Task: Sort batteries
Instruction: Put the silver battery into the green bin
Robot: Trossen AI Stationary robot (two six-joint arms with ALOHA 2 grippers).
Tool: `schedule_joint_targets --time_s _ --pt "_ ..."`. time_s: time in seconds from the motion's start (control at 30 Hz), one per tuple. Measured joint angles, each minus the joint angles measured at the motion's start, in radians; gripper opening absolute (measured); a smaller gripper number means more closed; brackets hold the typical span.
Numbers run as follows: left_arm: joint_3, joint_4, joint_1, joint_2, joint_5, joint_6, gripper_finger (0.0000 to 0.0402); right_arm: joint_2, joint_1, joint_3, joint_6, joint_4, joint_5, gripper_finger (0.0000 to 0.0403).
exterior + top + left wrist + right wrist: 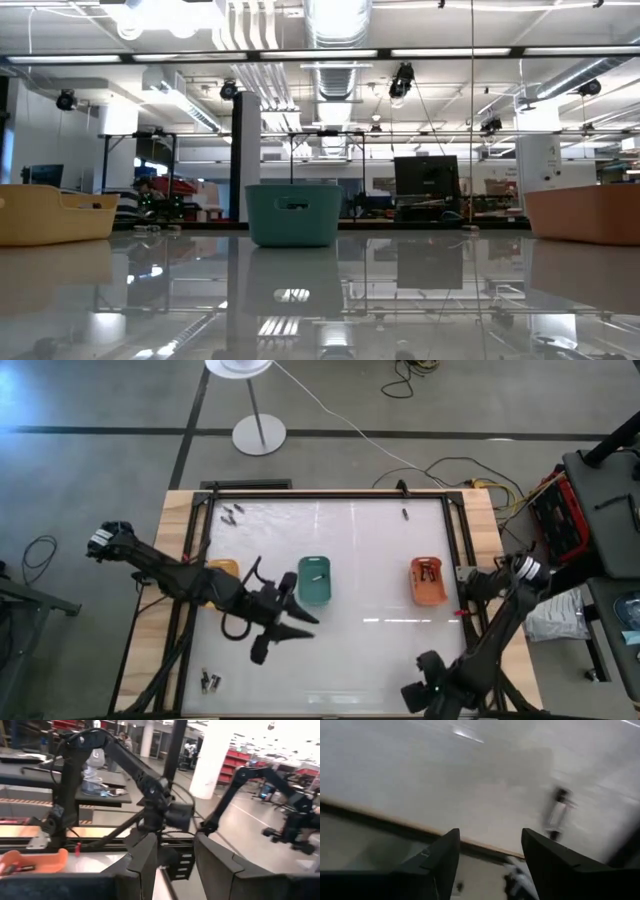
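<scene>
High view: my left pincer (290, 622) hovers just off the green tray (314, 580), batteries (231, 514) at the tabletop (380, 550) far-left corner, more (210, 681) near-left. Left wrist view: fingers (142, 865) parted, nothing gripped. Right wrist view: right pincer (490, 857) spread, nothing between.

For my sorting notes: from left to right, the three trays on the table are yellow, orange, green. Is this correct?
Not quite. The high view shows the yellow tray on the left, the green tray in the middle and the orange tray on the right.
</scene>
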Motion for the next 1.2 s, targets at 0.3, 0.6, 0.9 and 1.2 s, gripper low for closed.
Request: schedule_joint_targets --time_s 0.3,0.6,0.9,1.2 --pt "0.016 -0.002 -0.024 -0.001 0.010 0.007 0.0113 0.066 0.006 -0.057 0.007 0.048 -0.128 0.0191" --pt "0.028 -0.005 -0.028 -0.002 0.034 -0.002 0.0113 0.049 0.011 -0.181 0.003 0.184 -0.137 0.0187" --pt "0.028 -0.007 -0.032 -0.002 0.034 -0.021 0.0113 -0.003 0.016 -0.179 0.002 0.192 -0.138 0.0178" --pt "0.028 -0.007 -0.032 -0.002 0.030 -0.021 0.0113 -0.049 0.055 -0.232 0.042 0.109 -0.225 0.0177"
